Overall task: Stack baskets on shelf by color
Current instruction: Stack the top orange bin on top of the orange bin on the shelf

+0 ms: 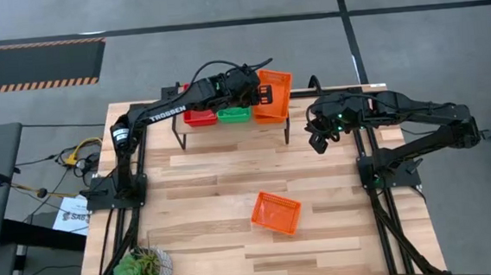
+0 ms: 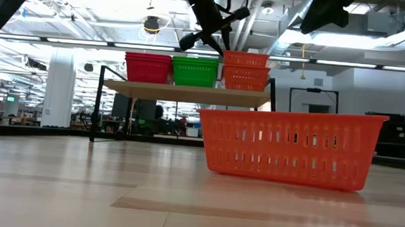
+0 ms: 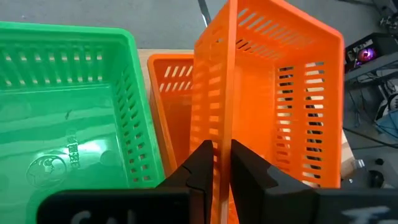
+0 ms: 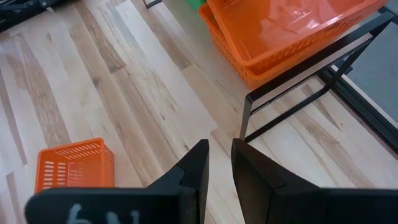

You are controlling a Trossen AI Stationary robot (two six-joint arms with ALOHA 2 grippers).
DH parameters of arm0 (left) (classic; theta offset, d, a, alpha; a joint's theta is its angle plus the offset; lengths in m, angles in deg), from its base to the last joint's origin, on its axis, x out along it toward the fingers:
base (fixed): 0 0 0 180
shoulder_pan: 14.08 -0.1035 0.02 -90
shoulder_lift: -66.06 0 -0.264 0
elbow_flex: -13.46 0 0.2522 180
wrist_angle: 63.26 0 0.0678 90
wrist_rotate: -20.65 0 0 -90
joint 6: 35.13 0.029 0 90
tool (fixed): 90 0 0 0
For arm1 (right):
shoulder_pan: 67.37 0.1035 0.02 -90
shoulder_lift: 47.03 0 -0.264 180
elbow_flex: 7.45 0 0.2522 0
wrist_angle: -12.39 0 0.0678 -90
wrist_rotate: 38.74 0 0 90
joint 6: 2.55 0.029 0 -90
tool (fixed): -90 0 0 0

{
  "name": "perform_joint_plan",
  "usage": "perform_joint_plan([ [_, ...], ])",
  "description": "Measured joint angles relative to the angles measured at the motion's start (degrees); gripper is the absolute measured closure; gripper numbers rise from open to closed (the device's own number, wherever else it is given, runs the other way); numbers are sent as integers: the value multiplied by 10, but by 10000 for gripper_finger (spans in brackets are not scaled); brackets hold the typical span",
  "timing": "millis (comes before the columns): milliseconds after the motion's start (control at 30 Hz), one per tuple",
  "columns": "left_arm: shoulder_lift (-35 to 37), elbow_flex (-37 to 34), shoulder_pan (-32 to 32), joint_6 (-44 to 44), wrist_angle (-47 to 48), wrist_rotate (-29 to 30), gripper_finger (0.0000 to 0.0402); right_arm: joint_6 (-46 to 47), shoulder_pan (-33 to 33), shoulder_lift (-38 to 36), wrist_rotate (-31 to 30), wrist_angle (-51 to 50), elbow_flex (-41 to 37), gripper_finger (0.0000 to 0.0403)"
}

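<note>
Your left gripper point(image 3: 216, 167) pinched the orange basket's point(image 3: 267, 93) wall to seat it on the shelf's point(image 2: 189, 93) orange stack; your right gripper point(image 4: 216, 163), partly open, waited beside the shelf.

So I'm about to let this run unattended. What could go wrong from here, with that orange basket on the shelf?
The left claw pinches the wall of the top orange basket, which sits tilted over the orange one below; released like this, it may not nest and could slide off the shelf. Pulling back, the claw might drag it or nudge the green stack. The last orange basket lies angled on the table, making a skewed grasp likelier.
</note>
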Motion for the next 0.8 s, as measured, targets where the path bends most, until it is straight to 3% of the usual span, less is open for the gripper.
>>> perform_joint_plan([
  [800, 2, 0, 0, 14, 1, -21, 369, -2, 0, 0, 0, 0, 0, 310],
])
